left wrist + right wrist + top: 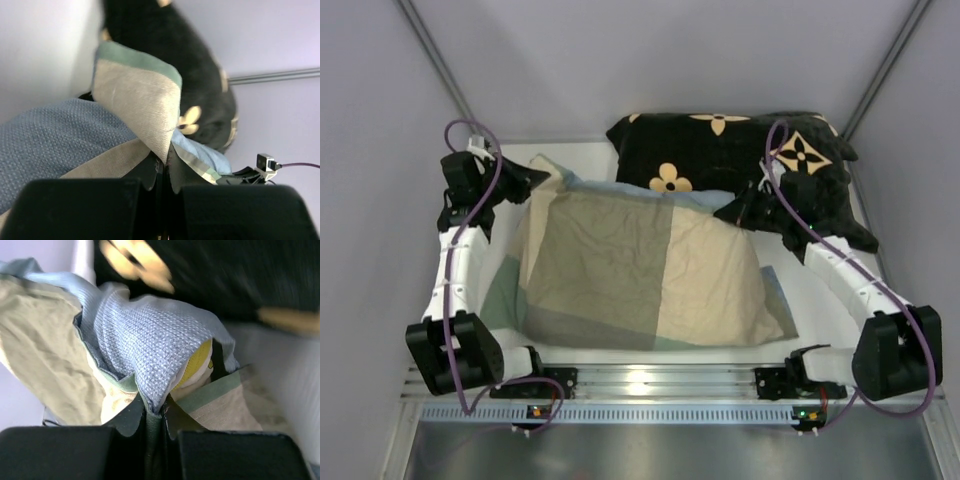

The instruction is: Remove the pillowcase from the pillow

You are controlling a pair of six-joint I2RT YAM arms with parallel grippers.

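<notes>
Closest to each wrist lens are the black fingers. The left pincer is closed tight on a beige, green-edged corner of the pillowcase, with no gap showing between its jaws. The right pincer is likewise clamped, on a fold of the grey-blue side at the case's mouth. Just behind that fold a bit of the cloth's inner side, cream and yellow, peeps out; the pillow is no longer inside. From above, the empty pillowcase is held stretched above the middle of the desk, patchwork face up. The two arms reach to its far corners, and the black pillow sits just behind it, against the back wall. The step in hand looks like spreading out the empty case, with the stripping itself already done. Next, I judge, the held edges must be drawn apart and lowered to lay the cloth down. Neither pincer needs to let go and pin the pillow, as the pillow will not ride along.
</notes>
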